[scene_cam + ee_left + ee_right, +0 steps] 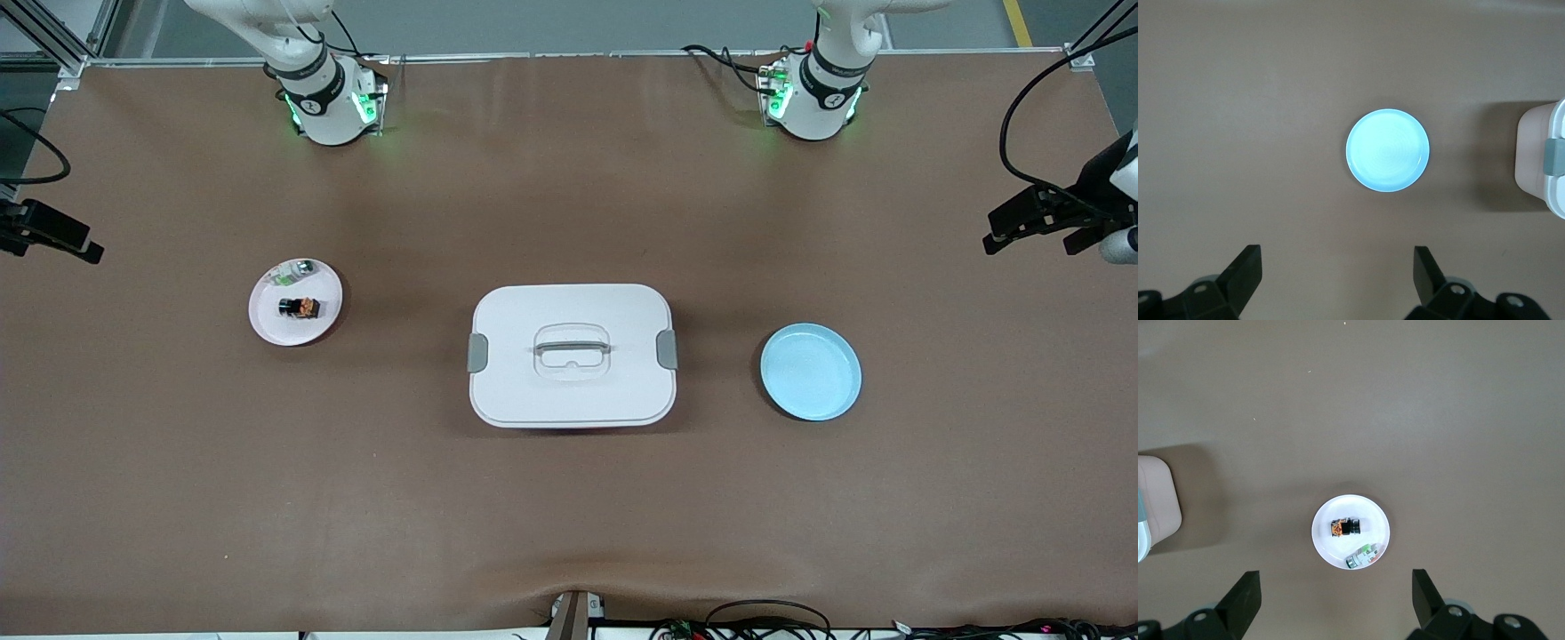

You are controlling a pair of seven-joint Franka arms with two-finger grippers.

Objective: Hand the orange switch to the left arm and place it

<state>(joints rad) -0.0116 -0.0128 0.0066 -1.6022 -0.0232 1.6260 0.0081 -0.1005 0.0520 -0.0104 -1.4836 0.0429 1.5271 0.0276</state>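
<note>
Box (572, 356) sits mid-table, nearest the front camera of the three items: white, rounded-rectangular, grey latches on both short sides, recessed handle in the lid, lid on. Blue plate (811, 371) is beside it toward the left arm's end, well apart from the box, nothing on it. Pink plate (295, 301) is toward the right arm's end, a bit farther from the front camera than the box, also well apart from it. Orange switch (300, 307) lies on the pink plate: tiny black blocky body, orange face at one end, lying on its side, roughly mid-plate. Whitish small part (296, 269) with a green mark is on the same plate near the rim, farther from the camera than the switch, close to it but not clearly touching. Farthest back, both arm bases (331, 105) stand along the table edge with green lights on. Right gripper (1336, 603) hangs high over the pink plate, fingers (1245, 597) spread wide, holding nothing; switch (1345, 528) shows below between them. Left gripper (1338, 280) hangs high over the blue plate (1388, 151), fingers (1245, 273) also spread wide, holding nothing; box corner (1545, 160) at the edge of its view.
</note>
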